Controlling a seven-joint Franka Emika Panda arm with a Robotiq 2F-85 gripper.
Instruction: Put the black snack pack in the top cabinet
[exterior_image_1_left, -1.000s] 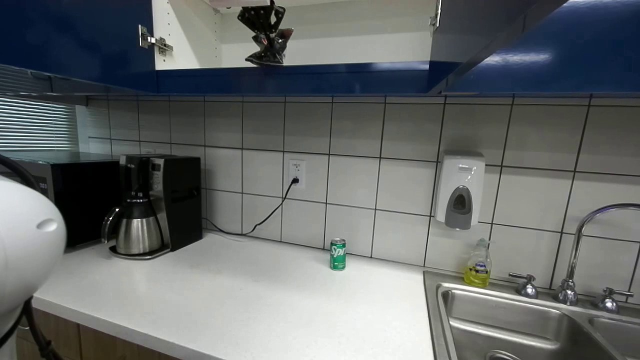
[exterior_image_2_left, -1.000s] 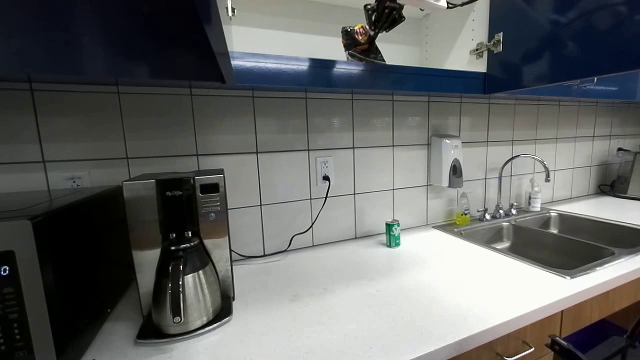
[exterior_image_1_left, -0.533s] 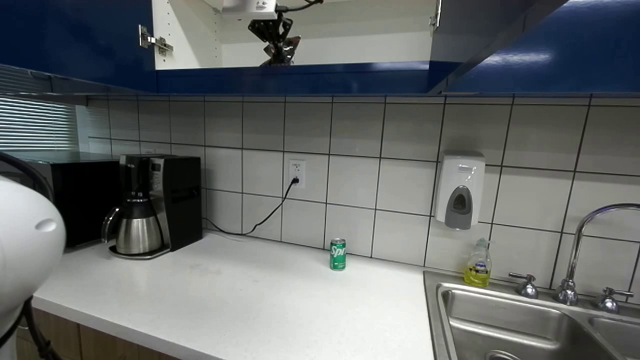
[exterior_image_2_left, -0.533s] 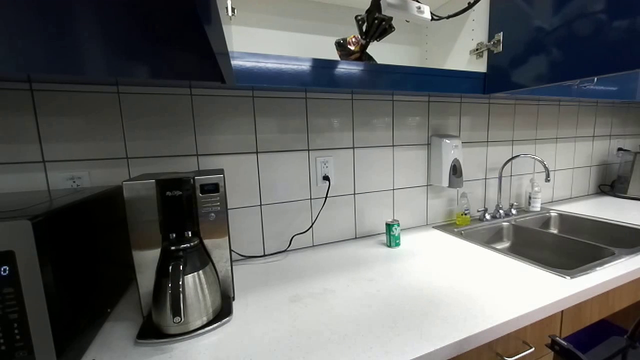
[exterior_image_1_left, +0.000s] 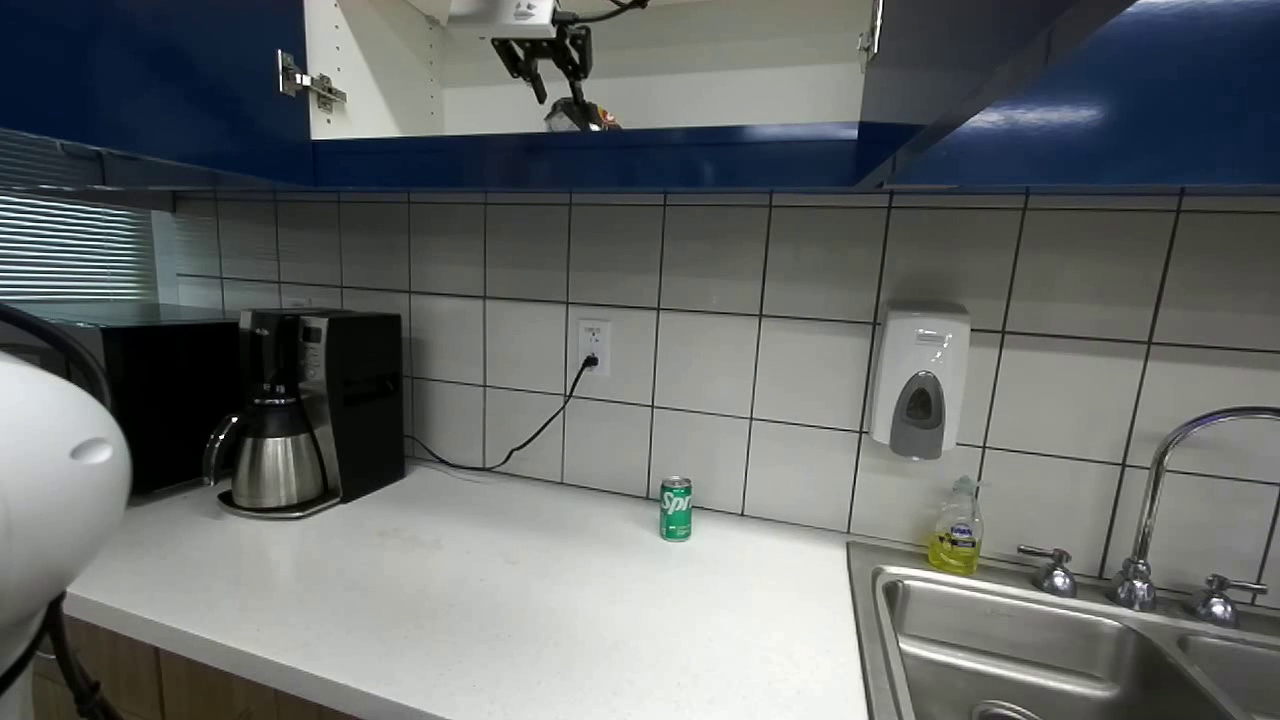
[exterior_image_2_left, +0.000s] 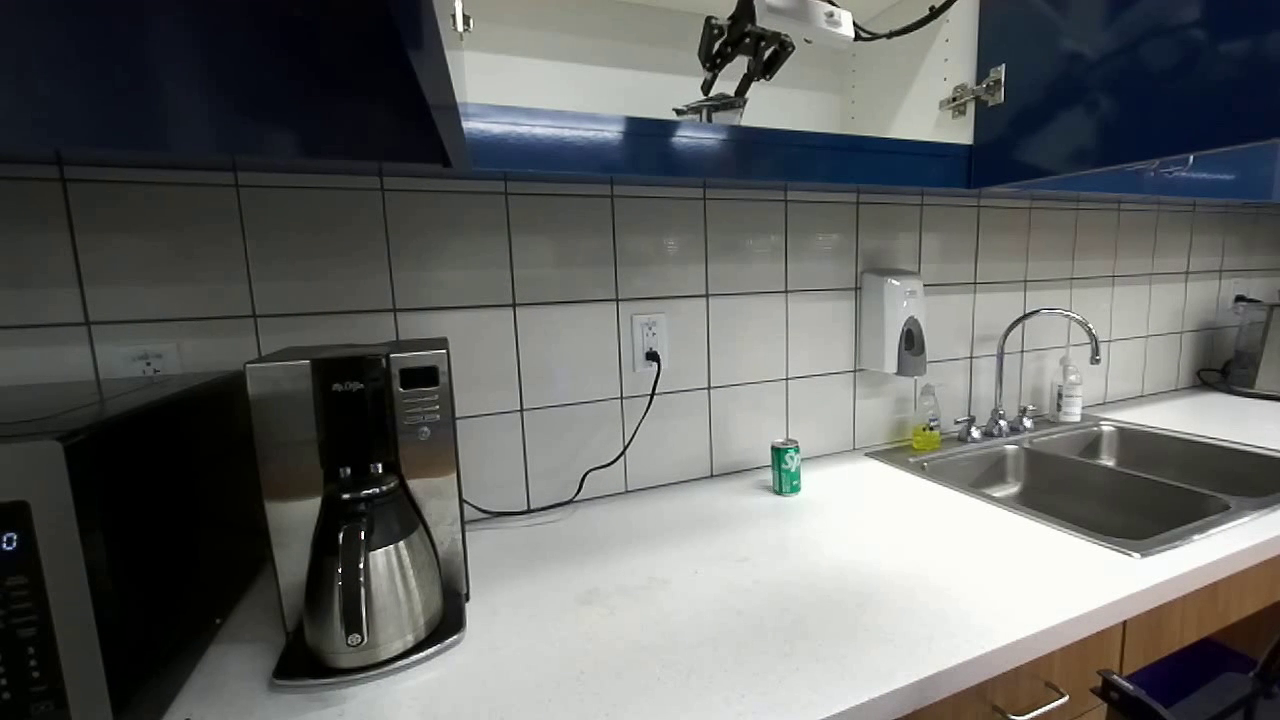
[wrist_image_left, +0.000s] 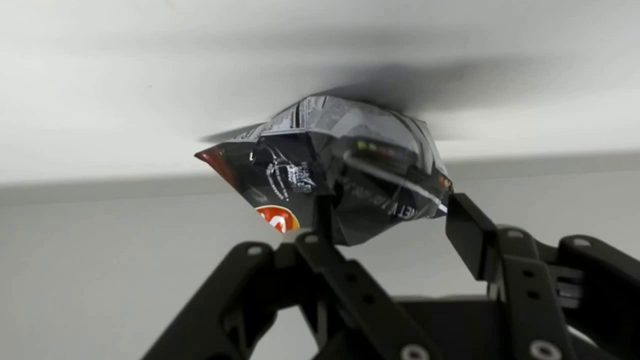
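Observation:
The black snack pack (wrist_image_left: 295, 170), crinkled foil with white print and a red-orange logo, rests on the white cabinet floor in the wrist view. In both exterior views only the upper part of the snack pack (exterior_image_1_left: 585, 118) shows above the front edge of the top cabinet (exterior_image_1_left: 720, 155). My gripper (wrist_image_left: 390, 212) stands open right over the pack, its fingers spread apart. One finger (wrist_image_left: 324, 215) overlaps the pack in the picture; whether it touches the foil, I cannot tell. The gripper (exterior_image_2_left: 725, 90) is inside the cabinet opening, tilted downward.
Blue cabinet doors (exterior_image_1_left: 150, 90) swing open on both sides of the opening. Below are a coffee maker (exterior_image_2_left: 370, 520), a green can (exterior_image_2_left: 786, 467) on the counter (exterior_image_2_left: 640, 620), a soap dispenser (exterior_image_1_left: 920, 380) and a sink (exterior_image_1_left: 1000, 640).
My gripper came lower with the pack during the first half second. Since then its fingers have spread, and the pack has dropped and tipped onto the cabinet floor.

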